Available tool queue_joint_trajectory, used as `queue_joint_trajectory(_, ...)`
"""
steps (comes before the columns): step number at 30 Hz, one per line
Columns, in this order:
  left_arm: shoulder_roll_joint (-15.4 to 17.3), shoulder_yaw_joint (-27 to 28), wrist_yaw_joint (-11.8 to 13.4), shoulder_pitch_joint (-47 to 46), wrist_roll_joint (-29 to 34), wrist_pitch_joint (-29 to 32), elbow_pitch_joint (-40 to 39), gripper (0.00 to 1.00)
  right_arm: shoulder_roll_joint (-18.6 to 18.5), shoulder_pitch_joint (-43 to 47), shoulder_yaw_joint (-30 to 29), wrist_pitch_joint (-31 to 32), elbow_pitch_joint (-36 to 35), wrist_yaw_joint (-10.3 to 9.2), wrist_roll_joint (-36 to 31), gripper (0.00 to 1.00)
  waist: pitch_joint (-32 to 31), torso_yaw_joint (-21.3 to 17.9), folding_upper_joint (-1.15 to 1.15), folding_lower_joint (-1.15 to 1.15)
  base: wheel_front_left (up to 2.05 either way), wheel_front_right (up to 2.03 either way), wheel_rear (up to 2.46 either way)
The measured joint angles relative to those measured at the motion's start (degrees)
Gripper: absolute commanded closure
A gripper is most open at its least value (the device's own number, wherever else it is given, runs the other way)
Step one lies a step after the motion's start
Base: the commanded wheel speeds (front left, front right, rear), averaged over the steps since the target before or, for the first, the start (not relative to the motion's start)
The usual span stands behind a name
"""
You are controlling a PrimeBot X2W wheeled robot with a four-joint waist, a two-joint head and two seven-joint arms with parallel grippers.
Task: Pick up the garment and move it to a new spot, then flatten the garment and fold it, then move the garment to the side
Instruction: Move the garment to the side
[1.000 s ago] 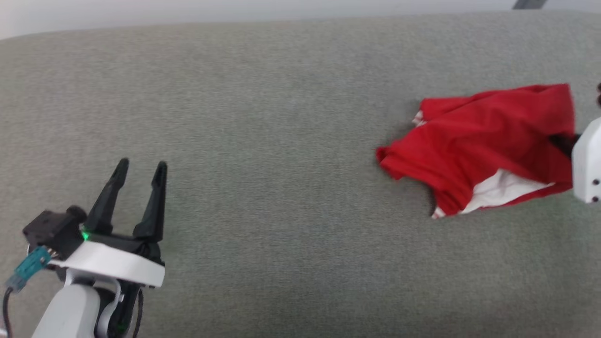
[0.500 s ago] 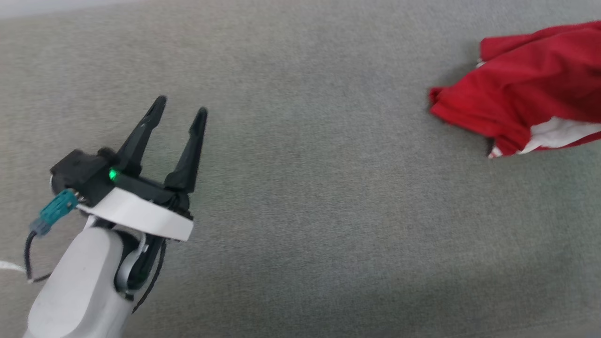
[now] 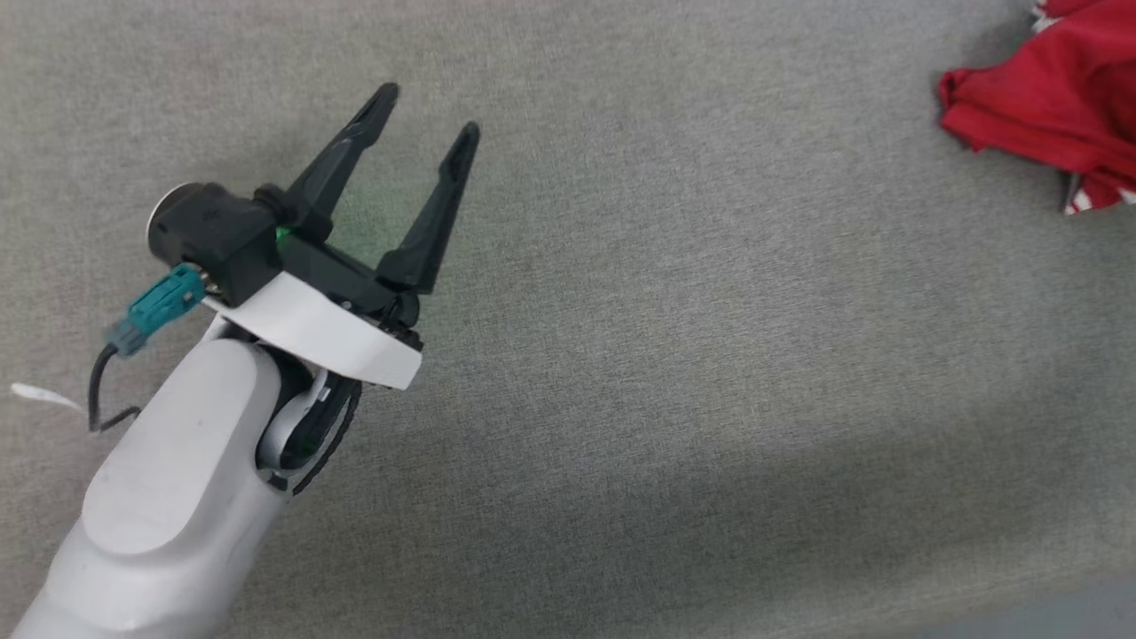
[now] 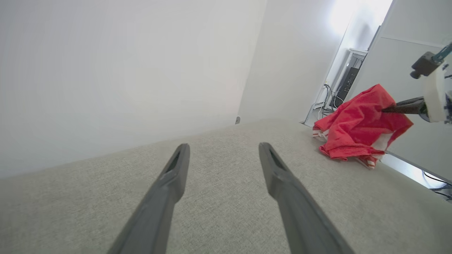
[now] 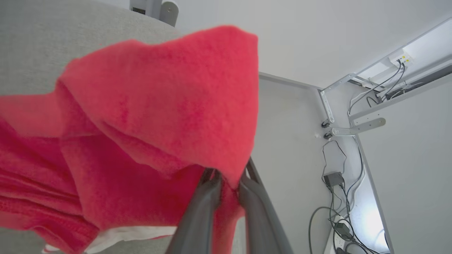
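Right hand (image 5: 227,178) is clamped on a thin fold of the red shirt (image 5: 141,123). The bunched cloth hangs from it, lower hem touching the grey surface (image 3: 710,355) at its far right side. Left hand (image 3: 429,109) spread wide, empty, well apart. Risks: small pinch slips, dragging hem tugs it loose, shirt lands crumpled near the edge.

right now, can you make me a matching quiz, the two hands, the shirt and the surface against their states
1 left hand
2 right hand
3 red shirt
4 grey fabric surface

a bunched, partly lifted
b open, empty
c shirt's lower part rests on it
d shut on the shirt

Pairs: 1-b, 2-d, 3-a, 4-c
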Motion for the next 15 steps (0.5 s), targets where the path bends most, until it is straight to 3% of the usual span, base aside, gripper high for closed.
queue_joint_trajectory(11, 0.3, -1.6, 0.0, -2.7, -0.6, 0.0, 0.9, 0.00, 5.6, -5.2, -4.5, -6.7, 12.0, 0.00, -7.3, 0.97, 3.2, 1.8, 0.00, 0.00, 0.00, 0.00, 0.00)
queue_joint_trajectory(12, 0.3, -1.3, 0.0, -2.7, -0.7, 0.0, 0.9, 0.00, 5.8, -5.6, -4.8, -7.4, 12.7, 0.00, -7.9, 0.74, 3.3, 1.9, 0.00, 0.00, 0.00, 0.00, 0.00)
queue_joint_trajectory(13, 0.5, -1.1, 0.0, -2.7, -0.7, 0.0, 0.9, 0.00, 5.9, -6.0, -5.1, -8.0, 13.4, 0.00, -8.5, 0.58, 3.3, 2.0, 0.00, 0.00, 0.00, 0.00, 0.00)
queue_joint_trajectory(14, 0.6, -0.9, 0.0, -2.7, -0.7, 0.0, 0.9, 0.00, 6.0, -6.3, -5.3, -8.5, 14.0, 0.00, -8.9, 0.00, 3.3, 2.0, 0.00, 0.00, 0.00, 0.00, 0.00)
queue_joint_trajectory(15, 0.6, -0.5, 0.0, -2.6, -0.8, 0.0, 0.8, 0.00, 6.2, -6.7, -5.7, -9.1, 14.5, 0.00, -9.4, 0.00, 3.2, 2.0, 0.00, 0.00, 0.00, 0.00, 0.00)
